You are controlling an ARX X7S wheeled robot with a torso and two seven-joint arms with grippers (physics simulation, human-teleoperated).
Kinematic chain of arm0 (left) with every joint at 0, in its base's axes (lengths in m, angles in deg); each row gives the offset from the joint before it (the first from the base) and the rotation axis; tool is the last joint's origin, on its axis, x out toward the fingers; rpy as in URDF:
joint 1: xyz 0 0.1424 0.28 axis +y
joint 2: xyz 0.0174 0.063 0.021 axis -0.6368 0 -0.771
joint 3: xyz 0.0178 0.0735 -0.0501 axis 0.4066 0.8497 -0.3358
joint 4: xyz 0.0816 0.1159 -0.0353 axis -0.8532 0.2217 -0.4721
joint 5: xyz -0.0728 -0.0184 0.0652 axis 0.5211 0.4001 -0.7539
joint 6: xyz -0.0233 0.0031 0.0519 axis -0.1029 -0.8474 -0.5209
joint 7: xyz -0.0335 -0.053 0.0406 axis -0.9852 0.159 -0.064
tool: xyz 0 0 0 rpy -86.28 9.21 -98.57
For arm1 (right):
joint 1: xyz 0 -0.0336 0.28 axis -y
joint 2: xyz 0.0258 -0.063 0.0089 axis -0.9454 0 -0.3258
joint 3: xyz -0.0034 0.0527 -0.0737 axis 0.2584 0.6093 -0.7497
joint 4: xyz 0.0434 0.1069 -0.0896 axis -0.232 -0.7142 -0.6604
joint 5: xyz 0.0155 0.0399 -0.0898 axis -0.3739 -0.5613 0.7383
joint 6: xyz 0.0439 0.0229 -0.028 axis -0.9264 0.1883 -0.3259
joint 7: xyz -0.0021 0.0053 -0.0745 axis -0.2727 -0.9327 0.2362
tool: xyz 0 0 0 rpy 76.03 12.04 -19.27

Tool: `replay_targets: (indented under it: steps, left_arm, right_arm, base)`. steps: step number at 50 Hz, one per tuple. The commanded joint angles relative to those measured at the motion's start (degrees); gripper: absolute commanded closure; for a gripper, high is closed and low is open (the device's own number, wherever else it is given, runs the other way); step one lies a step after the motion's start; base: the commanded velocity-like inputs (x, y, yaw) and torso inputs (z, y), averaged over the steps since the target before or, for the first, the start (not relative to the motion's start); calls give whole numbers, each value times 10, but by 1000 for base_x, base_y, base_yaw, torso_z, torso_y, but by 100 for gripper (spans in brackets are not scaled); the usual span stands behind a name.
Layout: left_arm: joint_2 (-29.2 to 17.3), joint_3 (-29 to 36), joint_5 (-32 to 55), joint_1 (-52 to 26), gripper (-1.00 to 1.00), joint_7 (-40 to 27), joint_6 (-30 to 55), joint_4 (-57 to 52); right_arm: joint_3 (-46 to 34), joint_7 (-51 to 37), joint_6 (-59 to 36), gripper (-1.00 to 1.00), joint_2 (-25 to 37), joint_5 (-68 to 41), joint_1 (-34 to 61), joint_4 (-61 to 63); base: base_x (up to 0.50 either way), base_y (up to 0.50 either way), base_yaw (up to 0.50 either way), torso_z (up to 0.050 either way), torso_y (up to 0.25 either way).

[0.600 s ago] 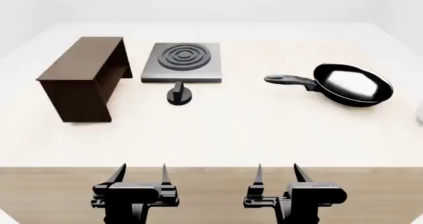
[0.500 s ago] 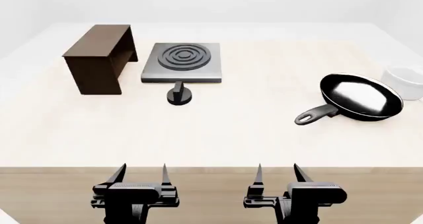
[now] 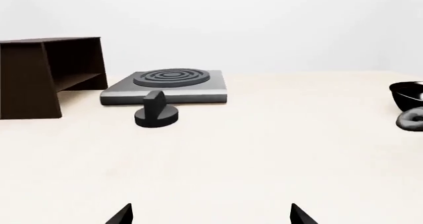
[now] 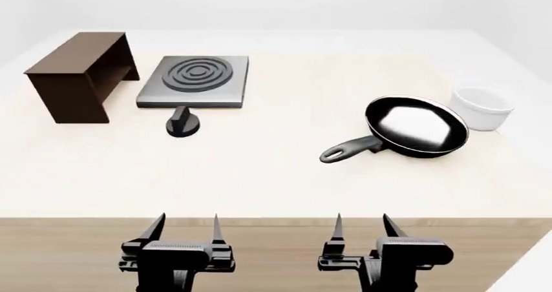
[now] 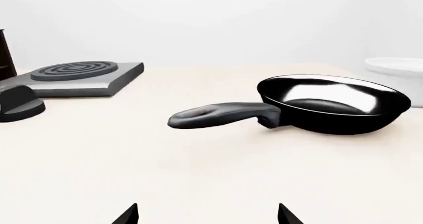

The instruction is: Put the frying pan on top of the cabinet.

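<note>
The black frying pan (image 4: 417,126) lies on the table at the right, its dark handle (image 4: 347,149) pointing toward me and leftward; the right wrist view shows the frying pan (image 5: 330,102) ahead of that gripper. The dark brown cabinet (image 4: 76,75) stands at the far left with its flat top bare, and the cabinet (image 3: 46,75) shows its open side in the left wrist view. My left gripper (image 4: 183,224) and right gripper (image 4: 362,223) hover over the table's near edge, both open and holding nothing, well short of the pan.
A grey square hotplate (image 4: 196,80) with concentric rings sits beside the cabinet, a black knob (image 4: 182,122) in front of it. A small white bowl (image 4: 482,107) stands just behind and right of the pan. The wooden front edge (image 4: 276,240) of the table runs under both grippers.
The layout differs between frames: the cabinet, hotplate and knob now sit further left, the pan sits nearer the middle with its handle toward me, and the bowl shows fully. Both grippers stayed put.
</note>
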Motion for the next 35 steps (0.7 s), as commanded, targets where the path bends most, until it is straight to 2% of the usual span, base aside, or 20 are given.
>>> replay_targets:
  steps: [1,9,12,13,14,15,16,35]
  left_arm:
    - [-11,14,6,0,-100,-11,-4,2]
    - [-16,20,16,1,-100,-12,-4,-2]
    - [-19,23,13,1,-100,-17,3,-1]
    - [-34,8,-38,-54,-100,-43,89,-87]
    - [-33,8,-37,-54,-100,-44,175,-173]
    - [-34,8,-35,-53,-100,-43,261,-259]
    - [-36,11,-38,-50,-100,-45,276,-268]
    - [-43,13,-23,-59,-100,-55,286,-266]
  right_arm:
    - [-12,-12,-2,-100,10,-12,2,-2]
    - [-16,-32,9,-100,14,-3,4,-5]
    - [1,-47,-51,-100,12,-27,8,30]
    - [38,-85,-137,-100,66,-7,20,116]
    - [87,1,-223,-100,-17,79,23,202]
    - [85,16,-309,-100,-16,84,25,288]
    - [79,9,-316,-100,-13,90,23,355]
    - [73,-16,-322,-100,8,57,25,355]
  base:
    - [0,-500,0,0,0]
    - [0,-500,0,0,0]
    - [0,-167,0,0,0]
    - [500,0,0,0,0]
    - [500,0,0,0,0]
    - [500,0,0,0,0]
    - [500,0,0,0,0]
    - [500,0,0,0,0]
